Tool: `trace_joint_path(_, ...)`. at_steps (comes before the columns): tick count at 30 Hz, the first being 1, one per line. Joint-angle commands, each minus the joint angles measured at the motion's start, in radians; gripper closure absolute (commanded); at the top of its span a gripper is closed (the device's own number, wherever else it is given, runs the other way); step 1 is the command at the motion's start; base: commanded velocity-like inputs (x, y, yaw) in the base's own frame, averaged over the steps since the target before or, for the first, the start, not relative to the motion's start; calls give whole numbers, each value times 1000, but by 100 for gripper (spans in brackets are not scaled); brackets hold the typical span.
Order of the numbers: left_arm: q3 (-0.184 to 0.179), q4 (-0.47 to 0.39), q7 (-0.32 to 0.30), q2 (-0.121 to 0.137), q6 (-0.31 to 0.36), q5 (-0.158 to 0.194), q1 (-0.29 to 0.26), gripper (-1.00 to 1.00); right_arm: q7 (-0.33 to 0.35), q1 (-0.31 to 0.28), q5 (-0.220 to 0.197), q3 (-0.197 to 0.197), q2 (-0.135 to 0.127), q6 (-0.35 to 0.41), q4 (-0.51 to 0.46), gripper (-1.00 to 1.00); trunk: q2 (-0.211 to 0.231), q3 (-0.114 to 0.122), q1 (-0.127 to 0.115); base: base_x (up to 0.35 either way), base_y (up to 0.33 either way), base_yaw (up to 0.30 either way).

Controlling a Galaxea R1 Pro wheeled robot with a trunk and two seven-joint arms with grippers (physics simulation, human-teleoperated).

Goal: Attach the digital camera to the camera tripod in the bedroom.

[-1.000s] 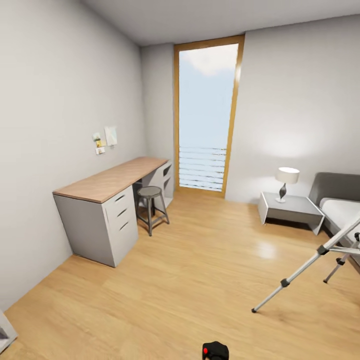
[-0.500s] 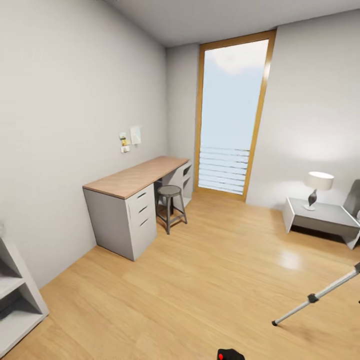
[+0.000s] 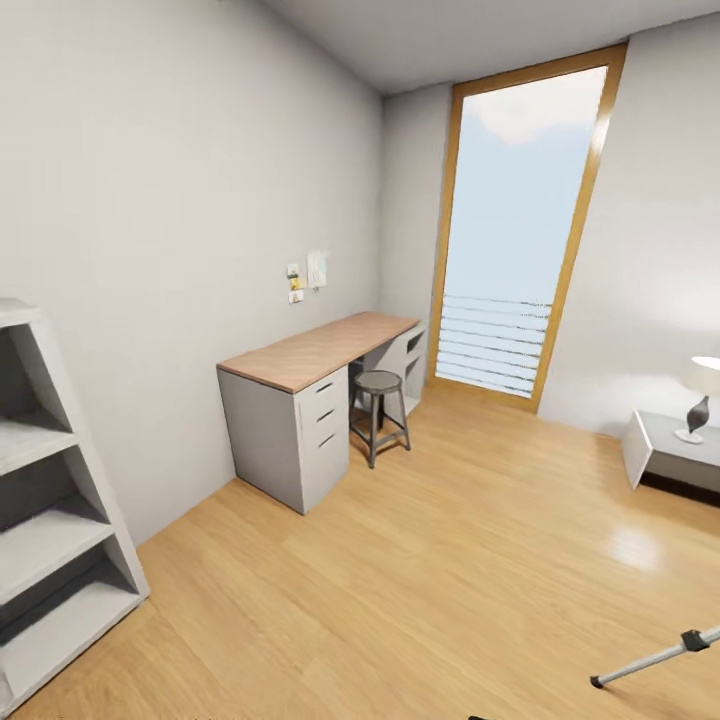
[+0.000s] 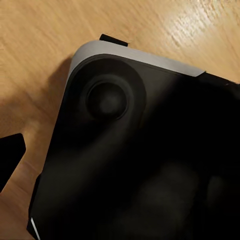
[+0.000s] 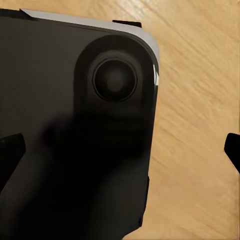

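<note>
Head view: looking into the bedroom (image 3: 440, 560), grey walls rising around a light wood floor. Standing far ahead, a tall wood-framed window (image 3: 520, 230) showing pale sky, with horizontal slats across its lower part. Sitting against the left wall, a wood-topped desk (image 3: 315, 352) with grey drawers, and a round grey stool (image 3: 379, 383) tucked just beside it on the right. Hanging on the wall above the desk, a few small notes (image 3: 305, 275). Filling the near left, white shelves (image 3: 50, 500). Resting at the far right, a low grey bedside table (image 3: 668, 455) carrying a lamp (image 3: 700, 400), cut by the frame edge. Reaching in at the near right, one silver-grey leg of the camera tripod (image 3: 655, 657), its black foot touching the floor.

Left wrist view: looking down on the robot's dark rounded base (image 4: 140, 150) over wood floor, with one dark fingertip (image 4: 10, 155) of the left gripper poking in at the edge; cannot tell whether spread or pressed together.

Right wrist view: showing the same dark base (image 5: 75, 125) above floor, with dark fingertips (image 5: 10, 150) of the right gripper at opposite edges, standing wide apart and pinching nothing.
</note>
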Motion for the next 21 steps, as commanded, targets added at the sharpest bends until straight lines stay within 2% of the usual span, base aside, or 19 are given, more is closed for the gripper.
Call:
trace_joint_path(1, 4, -2, 0, 0, -1, 3, 1, -100, 0, 0, 7, 1, 0, -3, 1, -100, 0, -1, 0, 116, 0, 278)
trace_joint_path(15, 4, 1, 0, 0, 0, 4, 1, -100, 1, 0, 7, 1, -2, -3, 1, -100, 0, -1, 0, 286, 0, 274)
trace_joint_path(21, 4, 1, 0, 0, -1, 3, 1, -100, 1, 0, 5, 1, -3, -3, 1, -100, 0, -1, 0, 321, 0, 88)
